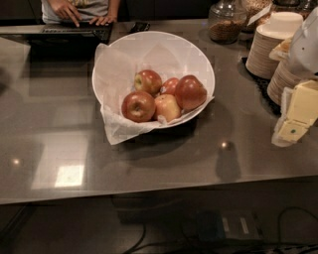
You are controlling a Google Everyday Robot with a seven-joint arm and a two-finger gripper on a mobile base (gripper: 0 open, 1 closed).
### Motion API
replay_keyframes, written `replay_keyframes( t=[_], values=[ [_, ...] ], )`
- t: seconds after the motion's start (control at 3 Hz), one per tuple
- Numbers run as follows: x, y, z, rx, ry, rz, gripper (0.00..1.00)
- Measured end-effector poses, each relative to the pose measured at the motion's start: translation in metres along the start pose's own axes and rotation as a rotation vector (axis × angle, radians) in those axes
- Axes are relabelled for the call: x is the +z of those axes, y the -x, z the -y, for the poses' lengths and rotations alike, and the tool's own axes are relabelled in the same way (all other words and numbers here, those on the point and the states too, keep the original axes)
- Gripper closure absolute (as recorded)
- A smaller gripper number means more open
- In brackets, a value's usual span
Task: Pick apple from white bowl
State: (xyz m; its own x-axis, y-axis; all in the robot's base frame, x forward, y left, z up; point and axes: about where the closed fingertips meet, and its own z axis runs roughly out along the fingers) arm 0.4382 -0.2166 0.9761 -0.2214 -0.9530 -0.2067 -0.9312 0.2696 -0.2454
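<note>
The white bowl (124, 47), wide and lined with crinkled white paper, stands on the grey counter at mid-frame. Several apples lie in its near half. The apple (190, 92) is the largest, glossy and dark red, on the right side of the pile. A paler yellow-pink apple (167, 107) touches it on the left, and red-orange apples (138, 106) (148, 81) lie further left. My gripper (296, 116), white with pale yellow parts, hangs at the right edge of the view, well to the right of the bowl and apart from it, holding nothing.
Stacks of beige paper plates (268, 49) stand at the back right, close behind my gripper. A glass jar (226, 22) stands behind the bowl. A person's hands (74, 12) rest on a laptop (74, 32) at the back left. The counter's front edge (149, 191) runs below.
</note>
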Motion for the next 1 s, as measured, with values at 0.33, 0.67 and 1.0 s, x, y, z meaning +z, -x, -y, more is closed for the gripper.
replay_keyframes(
  t=[0.33,0.67,1.0],
  values=[
    [0.001,0.006,0.003,-0.008,-0.013,0.017,0.0],
    [0.008,0.026,0.021,-0.049,-0.043,0.089,0.0],
    [0.017,0.05,0.037,-0.103,-0.064,0.184,0.0]
  ],
)
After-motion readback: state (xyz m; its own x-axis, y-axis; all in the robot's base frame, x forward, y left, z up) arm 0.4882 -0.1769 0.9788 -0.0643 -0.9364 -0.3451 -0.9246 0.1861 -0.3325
